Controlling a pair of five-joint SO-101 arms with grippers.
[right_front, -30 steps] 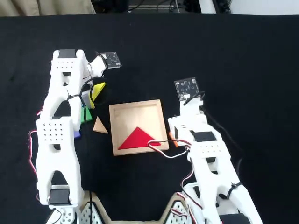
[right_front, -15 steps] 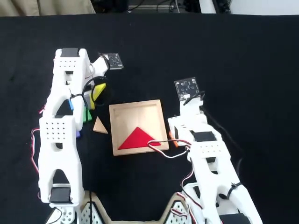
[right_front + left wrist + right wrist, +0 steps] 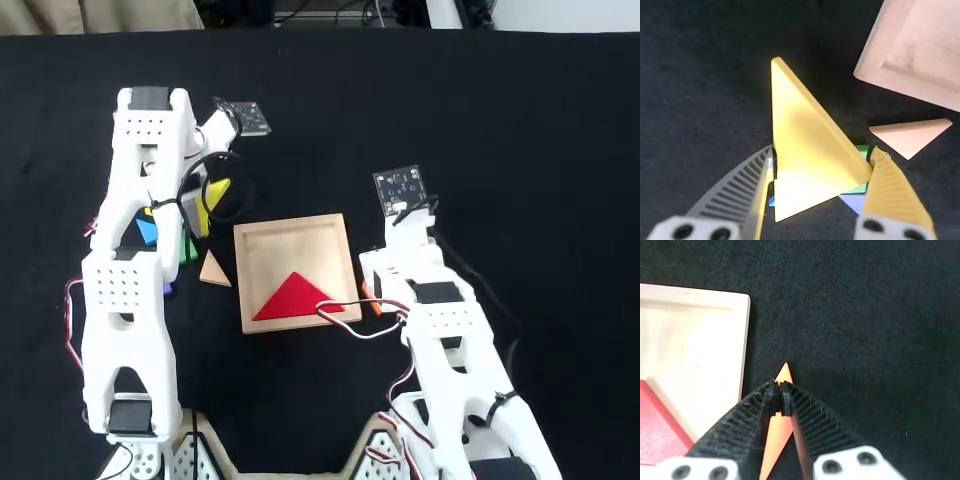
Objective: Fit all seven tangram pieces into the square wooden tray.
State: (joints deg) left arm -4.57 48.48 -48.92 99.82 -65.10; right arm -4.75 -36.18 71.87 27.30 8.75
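- Far left: a blue piece (image 3: 147, 230) and a green piece (image 3: 188, 247) lie on the black cloth (image 3: 520, 120), partly hidden under the left arm. They're flat painted bits waiting in the loose pile just left of the tray, and we can't make out their full shapes.
- The left gripper (image 3: 822, 155) is clamped on the yellow triangle (image 3: 805, 155), one ribbed finger on each side of the wide end. The triangle is tilted up with its point sticking out away from the wrist, off the cloth by the look of it. It's above the pile and not over the tray.
- The small bare-wood triangle (image 3: 213, 270) lies flat on the cloth right beside the tray's left edge, unpainted with a smooth face.
- The tray (image 3: 290, 222) is pale wood, square, with a raised rim around a shallow recess, sitting between the two arms so either can get to it.
- Inside it, the big red triangle (image 3: 293, 297) lies flat with its long side against the near rim. The rest of the recess is open.
- A thin orange piece (image 3: 784, 372) lies just off the tray's right edge.
- The right gripper (image 3: 778, 390) sits low over it with the black ribbed jaws pressed together. We can't tell if it's pinching the piece or only resting above it.
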